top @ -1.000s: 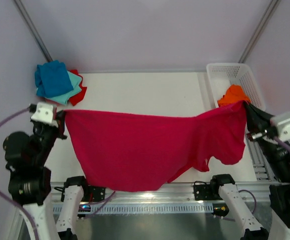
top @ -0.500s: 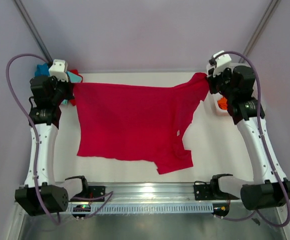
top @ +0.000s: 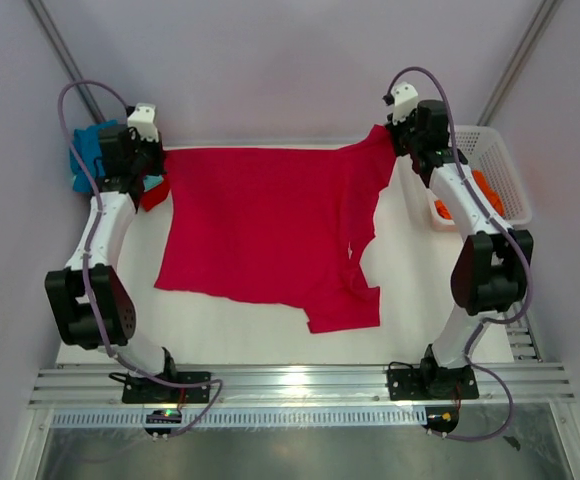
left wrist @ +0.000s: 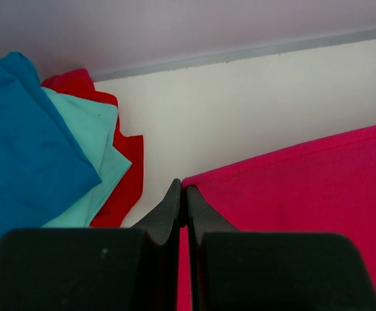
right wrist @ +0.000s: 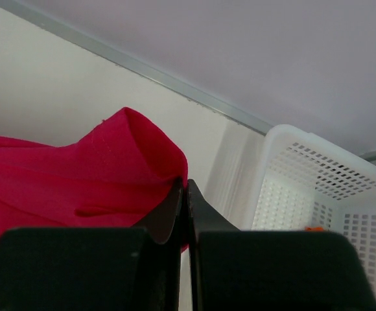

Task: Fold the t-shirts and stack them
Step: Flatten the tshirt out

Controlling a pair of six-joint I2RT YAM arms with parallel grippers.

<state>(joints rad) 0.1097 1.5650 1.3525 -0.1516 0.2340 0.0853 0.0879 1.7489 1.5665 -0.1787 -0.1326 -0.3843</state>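
Crimson cloth is pinched in both grippers. Your left gripper [top: 158,160] is clamped on one far corner of the crimson t-shirt [top: 260,230], and your right gripper [top: 383,137] on the other. The held edge runs left to right across the upper frame. The body spreads over the white table [top: 410,280] toward the lower right, and pale walls enclose the table. Your left wrist view shows the blue tee [left wrist: 19,149], teal tee [left wrist: 94,139] and red tee [left wrist: 133,172] stacked. The right wrist view shows the lattice basket [right wrist: 305,188], and the overhead view shows the orange tee [top: 482,183] inside it.
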